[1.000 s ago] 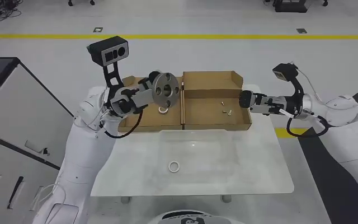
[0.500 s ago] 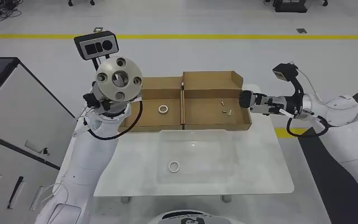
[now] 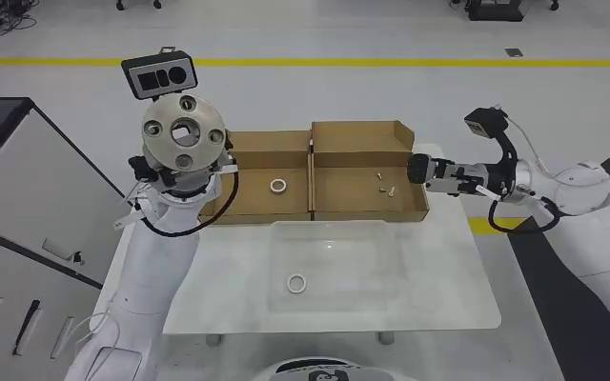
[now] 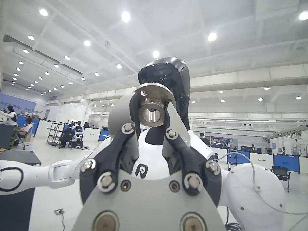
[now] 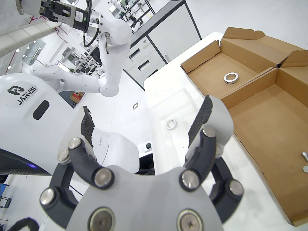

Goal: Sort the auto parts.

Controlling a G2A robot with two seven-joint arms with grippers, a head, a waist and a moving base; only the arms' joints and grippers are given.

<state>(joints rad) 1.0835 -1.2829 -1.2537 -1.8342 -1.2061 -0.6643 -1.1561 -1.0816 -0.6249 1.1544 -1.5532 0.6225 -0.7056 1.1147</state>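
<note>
While the left fingers (image 4: 176,126) are clamped on the neck of a flanged metal hub (image 4: 154,106), that arm is held up high off the left box's outer side. The hub's flat round face w/ its bolt holes points up at the top cam, well above the worktop (image 3: 429,286) and not touching anything else. Right fingers (image 5: 204,116) are spread apart w/ nothing btwn them, parked just at the outer right wall of the right cardboard box (image 3: 353,200). 2 open boxes sit side by side, walls touching, at the far side of the worktop. Left box (image 3: 250,202) has 1 metal ring (image 3: 278,185) lying flat in it, right box has a couple of small bolts (image 3: 385,183) toward its right half. 2nd ring (image 3: 297,283) lies flat on the worktop nearer the robot, inside a shallow recessed patch, well apart from both boxes
</note>
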